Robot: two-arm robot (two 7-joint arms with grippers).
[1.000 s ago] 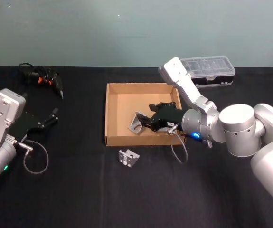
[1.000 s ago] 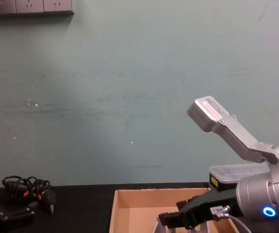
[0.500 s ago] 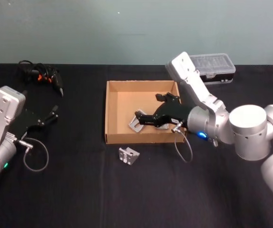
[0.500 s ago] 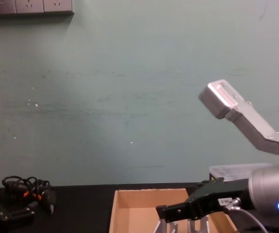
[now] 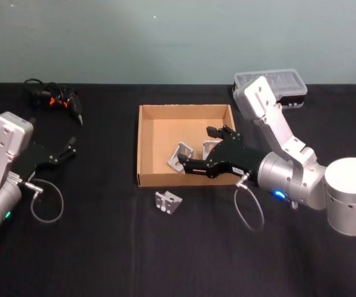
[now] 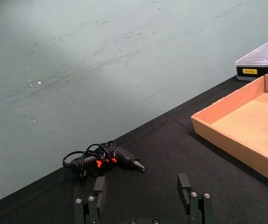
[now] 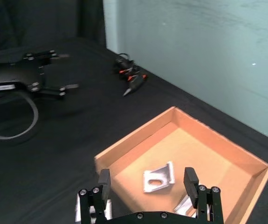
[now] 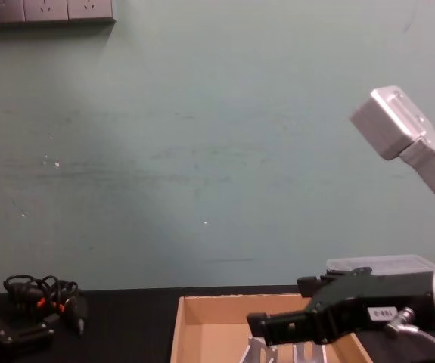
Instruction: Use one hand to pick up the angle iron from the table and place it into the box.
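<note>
While the box (image 5: 165, 133) already holds two pieces, a near angle iron (image 5: 179, 156) by its front wall and a far angle iron (image 5: 212, 146) just beside it toward the right, you still have a loose angle iron (image 5: 168, 203) lying on the surface (image 5: 103, 247) just outside that front wall. By that count, I judge the job roughly two thirds done, with one pick and one drop left.

Your right end effector (image 5: 195, 147) hangs over the near right part of the box with its fingers spread wide and nothing between them. In the right wrist view, the near angle iron lies flat on the cardboard floor below the gap. Your left end effector (image 5: 63, 153) is parked at the left of the surface, well apart from the box, also spread open and empty.

To reach the loose piece, you must clear the low front wall, which stands between the right end effector and that piece. Watch the grey cable loop (image 5: 250, 210) hanging from the right wrist, which lies on the surface to the right of the loose piece. A corded tool (image 5: 60, 102) sits at the far left, and a clear-lidded case (image 5: 283, 83) sits behind the box at the far right, partly hidden by the right arm. Neither lies on your path.
</note>
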